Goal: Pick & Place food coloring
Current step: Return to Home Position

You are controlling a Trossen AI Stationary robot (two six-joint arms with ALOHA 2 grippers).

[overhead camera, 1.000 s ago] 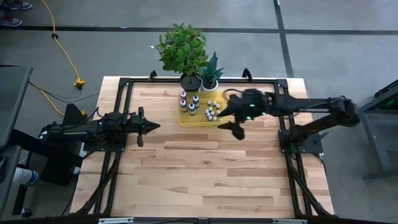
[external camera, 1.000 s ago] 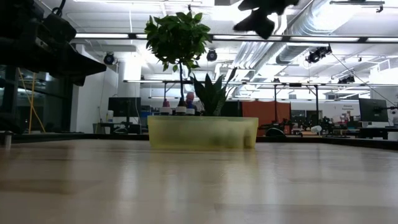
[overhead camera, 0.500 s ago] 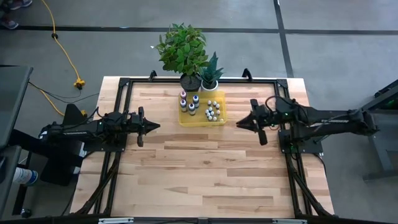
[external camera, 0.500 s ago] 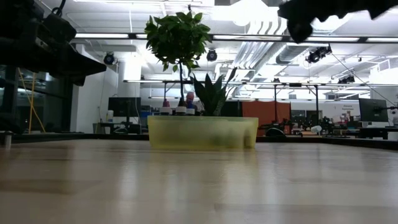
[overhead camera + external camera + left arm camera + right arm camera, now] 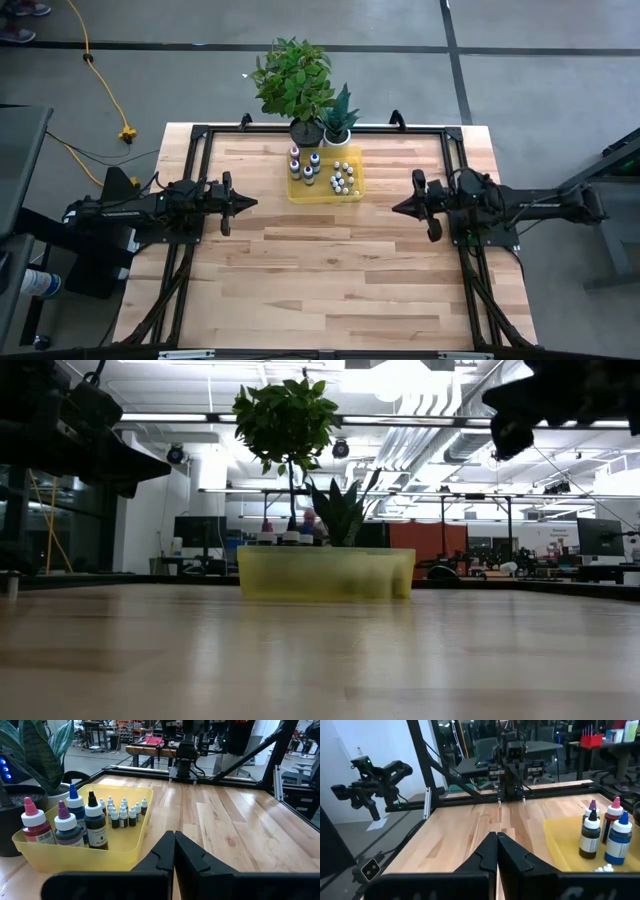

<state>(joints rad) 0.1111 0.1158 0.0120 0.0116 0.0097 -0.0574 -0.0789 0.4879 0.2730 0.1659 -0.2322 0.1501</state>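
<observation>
Well, all bottles (image 5: 322, 172) in view sit in the tray (image 5: 325, 199), which lies at the table's (image 5: 320, 280) far edge, about mid-length, just in front of the pots (image 5: 320, 131). Four big bottles (image 5: 75, 820) stand upright in a tight group at the tray end nearer the left arm. The small bottles (image 5: 122, 812) cluster toward the other end, touching or nearly so.

Left gripper (image 5: 250, 202) hangs over the table's left side, fingers pressed together, nothing in them. Right gripper (image 5: 397, 209) hangs over the right side, likewise closed & empty. Both are well apart from the tray.

Handling, as a judgement: prob. light plastic, stiffish but squeezable, smooth, top-heavy w/ narrow caps, so easy to tip or slip. Best hold is across the body below the cap, esp. on the labelled part of the big ones. The small ones leave little room for a finger between neighbours, so approx. straight down on an outer one, gentle squeeze
</observation>
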